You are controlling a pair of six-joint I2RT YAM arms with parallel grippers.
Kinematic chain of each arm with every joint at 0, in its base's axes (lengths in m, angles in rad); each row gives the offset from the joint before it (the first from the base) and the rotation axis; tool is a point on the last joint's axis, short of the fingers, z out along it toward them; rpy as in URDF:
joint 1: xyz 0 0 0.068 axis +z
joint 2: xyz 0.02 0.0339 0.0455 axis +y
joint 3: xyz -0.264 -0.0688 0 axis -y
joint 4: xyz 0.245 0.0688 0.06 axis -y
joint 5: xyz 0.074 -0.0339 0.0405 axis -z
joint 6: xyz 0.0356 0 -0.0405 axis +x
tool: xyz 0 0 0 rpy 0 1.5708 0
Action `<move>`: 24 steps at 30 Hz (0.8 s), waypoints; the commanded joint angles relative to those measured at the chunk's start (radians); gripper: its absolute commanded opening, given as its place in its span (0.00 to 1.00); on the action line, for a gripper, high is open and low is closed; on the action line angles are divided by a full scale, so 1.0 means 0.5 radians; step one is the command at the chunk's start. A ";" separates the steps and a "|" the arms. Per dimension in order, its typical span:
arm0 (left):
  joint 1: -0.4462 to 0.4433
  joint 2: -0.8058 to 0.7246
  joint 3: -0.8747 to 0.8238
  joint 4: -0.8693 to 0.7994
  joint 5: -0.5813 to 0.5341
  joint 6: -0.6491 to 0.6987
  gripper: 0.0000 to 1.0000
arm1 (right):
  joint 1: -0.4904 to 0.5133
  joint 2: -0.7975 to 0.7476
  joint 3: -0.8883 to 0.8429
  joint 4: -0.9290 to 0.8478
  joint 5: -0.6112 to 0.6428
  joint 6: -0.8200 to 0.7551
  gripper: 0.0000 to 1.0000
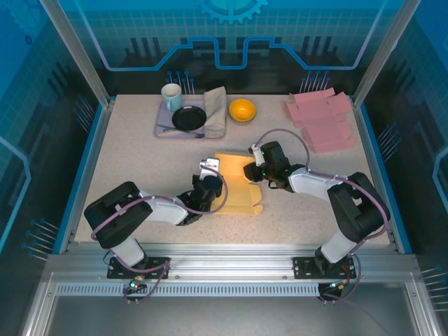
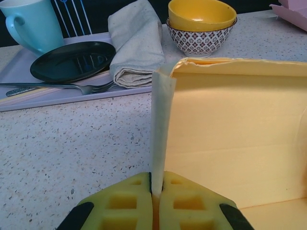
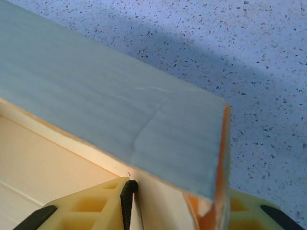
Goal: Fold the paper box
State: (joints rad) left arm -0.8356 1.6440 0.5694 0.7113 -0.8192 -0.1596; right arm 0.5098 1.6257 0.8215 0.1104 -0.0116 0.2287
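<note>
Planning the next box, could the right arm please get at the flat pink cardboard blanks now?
Probably not yet: its hand is closing on the yellow paper box, though the tabletop towards the pink blanks looks bare.

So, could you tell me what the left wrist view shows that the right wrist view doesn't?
Left wrist view: the left gripper pinching an upright flap of the paper box, with a blue mug, black plate, fork, folded cloth and yellow bowl behind. Right wrist view: the right gripper closing on a raised wall of the box. Both: the yellow box and the speckled table.
</note>
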 commanded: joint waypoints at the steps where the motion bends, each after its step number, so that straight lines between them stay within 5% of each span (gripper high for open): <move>1: -0.044 -0.086 0.058 -0.066 0.042 -0.109 0.00 | 0.018 0.042 0.025 0.104 -0.027 0.000 0.34; 8: -0.044 -0.108 0.123 -0.276 -0.037 -0.239 0.00 | 0.041 0.072 0.037 0.063 0.092 0.024 0.29; 16: -0.048 -0.143 0.180 -0.471 -0.090 -0.425 0.00 | 0.176 0.102 0.104 -0.144 0.697 0.006 0.14; 21: -0.047 -0.160 0.174 -0.557 -0.112 -0.507 0.00 | 0.210 0.048 0.044 -0.084 0.867 0.002 0.10; 24: -0.047 -0.186 0.155 -0.602 -0.102 -0.554 0.12 | 0.229 -0.005 -0.022 0.025 0.904 -0.018 0.06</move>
State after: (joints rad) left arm -0.8516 1.6016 0.6304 0.4507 -0.8440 -0.3946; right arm 0.6159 1.6512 0.8474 0.1104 0.3172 0.2619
